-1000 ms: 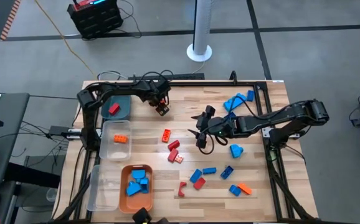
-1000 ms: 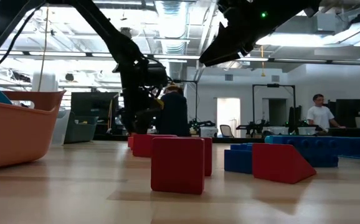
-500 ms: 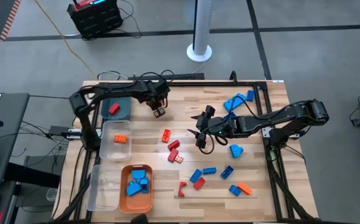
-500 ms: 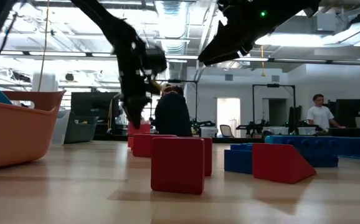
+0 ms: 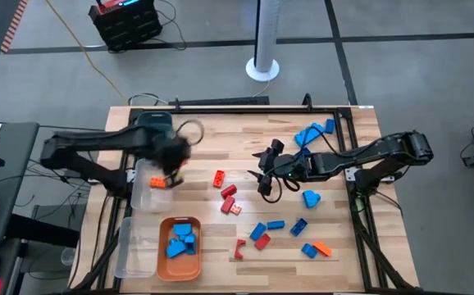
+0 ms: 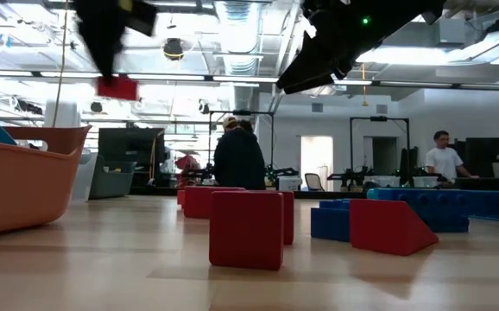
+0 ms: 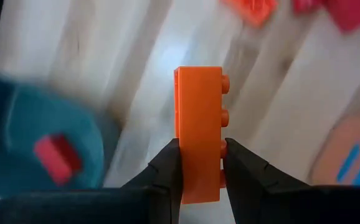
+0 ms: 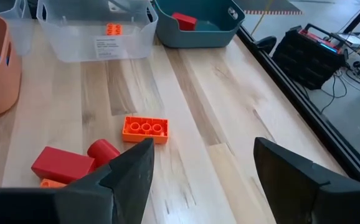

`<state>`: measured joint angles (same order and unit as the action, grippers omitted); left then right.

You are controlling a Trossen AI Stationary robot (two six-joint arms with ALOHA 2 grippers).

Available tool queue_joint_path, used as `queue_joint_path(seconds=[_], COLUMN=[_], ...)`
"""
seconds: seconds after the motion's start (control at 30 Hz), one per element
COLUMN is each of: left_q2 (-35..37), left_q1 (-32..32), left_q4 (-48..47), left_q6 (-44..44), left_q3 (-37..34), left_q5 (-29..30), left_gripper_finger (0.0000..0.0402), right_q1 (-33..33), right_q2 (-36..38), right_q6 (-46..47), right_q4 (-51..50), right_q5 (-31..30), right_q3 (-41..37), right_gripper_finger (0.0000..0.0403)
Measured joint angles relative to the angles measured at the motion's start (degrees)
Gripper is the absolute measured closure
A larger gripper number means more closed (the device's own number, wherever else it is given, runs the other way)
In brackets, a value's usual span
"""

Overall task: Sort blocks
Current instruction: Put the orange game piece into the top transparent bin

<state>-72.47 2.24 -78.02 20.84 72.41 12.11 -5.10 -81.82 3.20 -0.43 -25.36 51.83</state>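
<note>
My left gripper (image 5: 171, 161) is above the far end of the clear bin (image 5: 143, 195), shut on an orange brick (image 7: 198, 93); the low view shows that brick (image 6: 116, 87) high above the table. My right gripper (image 5: 263, 177) hovers open over the table's middle, touching nothing. On the wood below it lie an orange brick (image 8: 145, 129) and red blocks (image 8: 65, 163). More red, blue and orange blocks (image 5: 275, 224) lie flat toward the near right. A blue pile (image 5: 311, 133) sits at the far right. My left gripper pinches the orange brick between its two fingers at one end (image 7: 198, 138). One finger (image 7: 236, 163) is on the studded face, the other on the opposite face. The rest of the brick sticks out past the fingertips, lifted clear of the table.
A teal bin (image 7: 24, 134) holds a red block (image 7: 55, 159). The clear bin holds an orange brick (image 5: 159, 182). An orange tray (image 5: 165, 256) at the near left holds blue blocks, beside a second clear bin (image 5: 135, 246). People stand in the room beyond the table (image 6: 237, 155).
My left gripper has risen and swung quickly from the table's far middle toward the left and near side, carrying the brick from near table height to high over the clear bin. It stays shut on the brick.
</note>
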Motion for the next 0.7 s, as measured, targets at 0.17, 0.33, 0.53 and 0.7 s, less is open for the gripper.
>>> queue_joint_path(seconds=[0.17, 0.33, 0.53, 0.7], left_q2=[6.94, 12.18, 12.49, 11.39], left_q1=[-9.74, -13.27, -12.53, -11.01], left_q4=[-6.70, -3.03, -0.94, -0.45], left_q6=[15.67, 24.45, 24.15, 18.62], left_q3=[-8.07, -22.29, -26.94, -20.08], left_q5=[2.99, 3.21, 2.26, 2.85], left_gripper_finger=[0.0320, 0.0299, 0.0239, 0.0206], right_q1=[0.05, 0.04, 0.04, 0.04], right_q2=[0.00, 0.00, 0.00, -0.02], right_q6=[0.26, 0.37, 0.37, 0.39], right_q4=[0.07, 1.13, 2.18, 2.67], right_q5=[0.00, 0.00, 0.02, 0.02], right_q3=[0.00, 0.00, 0.00, 0.00], right_gripper_finger=[0.0123, 0.0123, 0.0123, 0.0123])
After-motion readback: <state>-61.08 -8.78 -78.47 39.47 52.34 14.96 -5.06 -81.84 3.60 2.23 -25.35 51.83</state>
